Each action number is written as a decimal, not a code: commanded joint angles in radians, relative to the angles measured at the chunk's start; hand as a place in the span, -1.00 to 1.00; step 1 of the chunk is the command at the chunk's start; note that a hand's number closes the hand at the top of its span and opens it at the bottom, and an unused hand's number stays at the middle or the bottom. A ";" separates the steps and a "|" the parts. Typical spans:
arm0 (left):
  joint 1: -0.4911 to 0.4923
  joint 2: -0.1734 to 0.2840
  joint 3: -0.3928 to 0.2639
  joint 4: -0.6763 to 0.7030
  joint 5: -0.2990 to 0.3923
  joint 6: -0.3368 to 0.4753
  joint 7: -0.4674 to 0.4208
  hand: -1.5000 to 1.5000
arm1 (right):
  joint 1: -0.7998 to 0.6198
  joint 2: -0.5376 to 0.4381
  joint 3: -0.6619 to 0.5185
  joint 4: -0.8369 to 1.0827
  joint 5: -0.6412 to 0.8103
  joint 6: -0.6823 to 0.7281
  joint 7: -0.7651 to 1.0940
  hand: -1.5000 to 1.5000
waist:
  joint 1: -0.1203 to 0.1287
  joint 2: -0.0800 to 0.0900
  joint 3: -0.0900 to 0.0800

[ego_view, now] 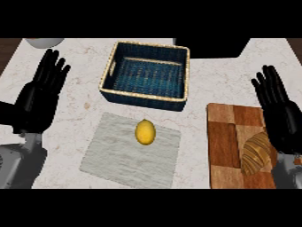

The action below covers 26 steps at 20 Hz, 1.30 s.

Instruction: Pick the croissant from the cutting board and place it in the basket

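Observation:
A brown croissant (pixel 256 154) lies on the wooden cutting board (pixel 228 142) at the right, partly hidden behind my right wrist. My right hand (pixel 284 116) is held open above the board, fingers straight and pointing away, just right of and beyond the croissant. The square blue basket (pixel 146 73) with a tan rim sits at the centre back, with nothing inside. My left hand (pixel 40 95) is open at the left, fingers up, resting away from everything.
A yellow lemon (pixel 145 132) lies on a grey mat (pixel 130 153) in front of the basket. A white dish (pixel 44 42) shows at the top left edge. A dark block (pixel 212 48) stands behind the basket's right corner.

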<state>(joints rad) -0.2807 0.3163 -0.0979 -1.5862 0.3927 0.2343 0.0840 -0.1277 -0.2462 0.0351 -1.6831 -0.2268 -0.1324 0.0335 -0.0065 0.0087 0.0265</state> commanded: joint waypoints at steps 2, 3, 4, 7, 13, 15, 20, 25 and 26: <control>0.082 0.010 0.000 0.007 -0.051 0.008 -0.056 0.00 | 0.103 0.021 -0.069 -0.074 0.110 -0.200 0.003 1.00 | -0.010 -0.015 -0.028; 0.104 0.031 0.006 -0.012 -0.057 0.010 -0.052 0.00 | 0.144 0.040 -0.096 -0.086 0.157 -0.288 -0.003 1.00 | -0.017 -0.021 -0.029; 0.122 0.049 0.026 -0.020 -0.074 0.032 -0.058 0.00 | 0.195 0.022 -0.159 -0.085 0.177 -0.332 -0.029 1.00 | -0.032 -0.026 -0.029; 0.168 -0.009 -0.055 -0.034 -0.117 0.061 -0.063 0.00 | 0.271 -0.052 -0.057 -0.123 0.429 -0.388 -0.037 1.00 | -0.015 -0.020 -0.034; 0.173 -0.041 -0.083 -0.007 -0.140 0.054 -0.117 0.00 | 0.143 0.240 0.004 0.079 0.748 -0.837 0.105 -1.00 | 0.036 0.002 -0.031; 0.196 -0.051 -0.106 -0.026 -0.163 0.068 -0.127 0.00 | 0.194 0.243 0.004 0.085 0.832 -0.922 0.206 -1.00 | 0.024 -0.004 -0.033; 0.208 -0.049 -0.101 -0.050 -0.165 0.081 -0.120 0.00 | 0.287 0.245 -0.166 0.160 1.004 -0.906 0.392 -1.00 | 0.009 0.000 -0.043; 0.211 -0.031 -0.083 -0.052 -0.163 0.077 -0.120 0.00 | 0.421 0.246 -0.203 0.171 1.121 -0.715 0.569 -1.00 | 0.002 0.010 -0.048; 0.212 -0.037 -0.094 -0.048 -0.168 0.072 -0.133 0.00 | 0.414 0.246 -0.199 0.157 1.138 -0.671 0.608 -1.00 | 0.008 0.012 -0.050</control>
<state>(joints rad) -0.0713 0.2814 -0.1863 -1.6275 0.2315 0.3064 -0.0383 0.2234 -0.0027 -0.1427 -1.5371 0.8222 -0.9029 0.5150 0.0000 0.0141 -0.0208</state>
